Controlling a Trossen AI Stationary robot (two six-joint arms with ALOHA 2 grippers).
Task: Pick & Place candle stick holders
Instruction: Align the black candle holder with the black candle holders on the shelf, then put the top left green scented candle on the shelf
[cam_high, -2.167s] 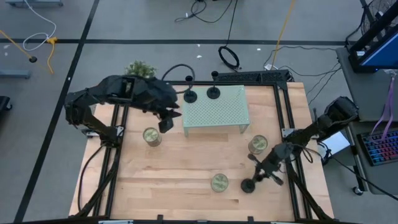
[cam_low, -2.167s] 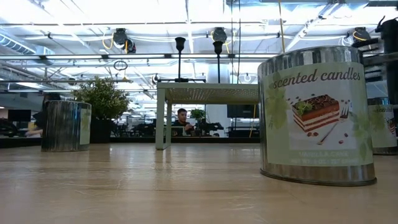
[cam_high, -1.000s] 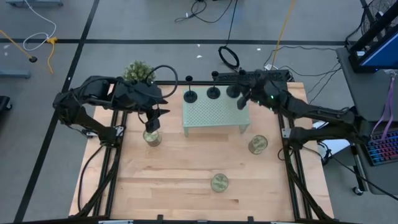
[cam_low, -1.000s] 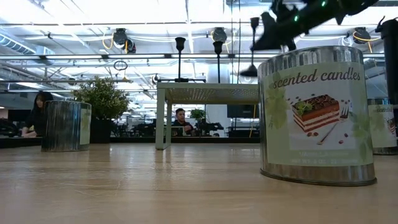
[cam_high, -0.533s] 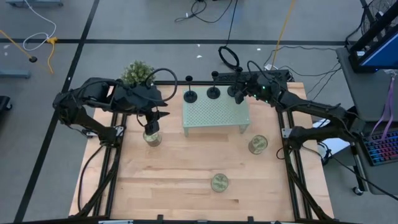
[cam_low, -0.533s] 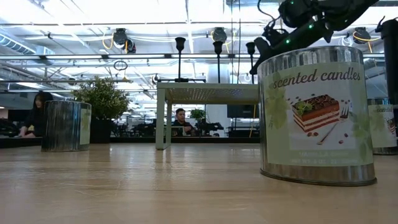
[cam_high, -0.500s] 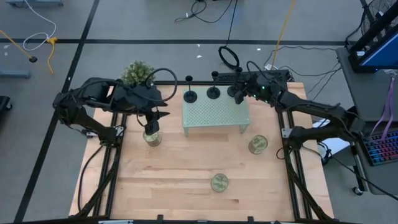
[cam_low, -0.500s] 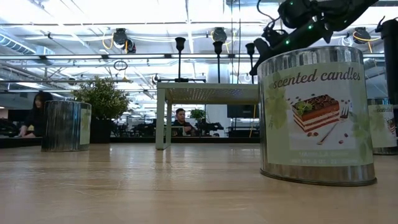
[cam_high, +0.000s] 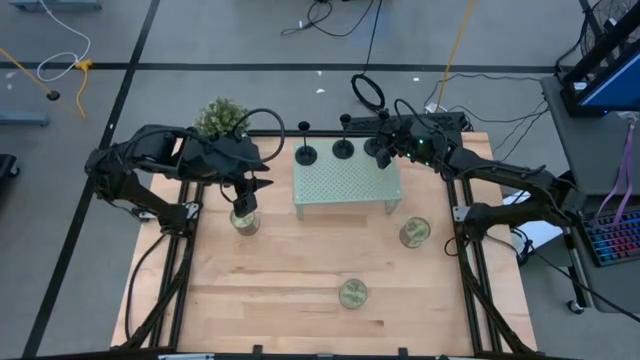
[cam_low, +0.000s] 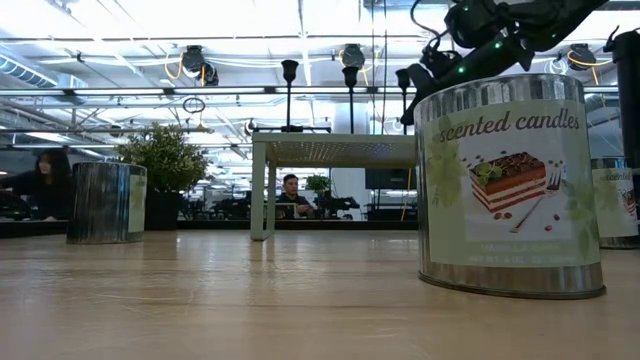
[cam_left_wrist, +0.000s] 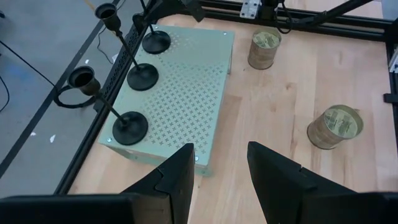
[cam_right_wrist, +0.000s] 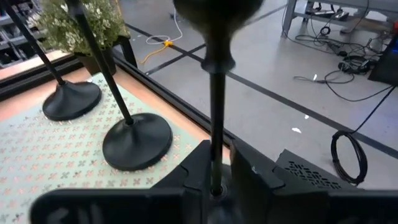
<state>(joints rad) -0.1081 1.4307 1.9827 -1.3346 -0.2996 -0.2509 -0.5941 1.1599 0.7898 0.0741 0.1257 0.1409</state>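
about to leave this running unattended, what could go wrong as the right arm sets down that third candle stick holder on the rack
The third holder sits at the rack's back corner, so its base could slip off when released. The right gripper is just opening around its thin stem; pulling away crooked may tip it into the middle holder.

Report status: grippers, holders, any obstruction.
Right gripper opening around third candle stick holder, at the rack's back right corner. Left gripper open, idle over a tin. Three holders stand on rack. No obstruction seen.

Lab (ceiling ducts (cam_low: 190, 60), floor cables (cam_high: 330, 15)).
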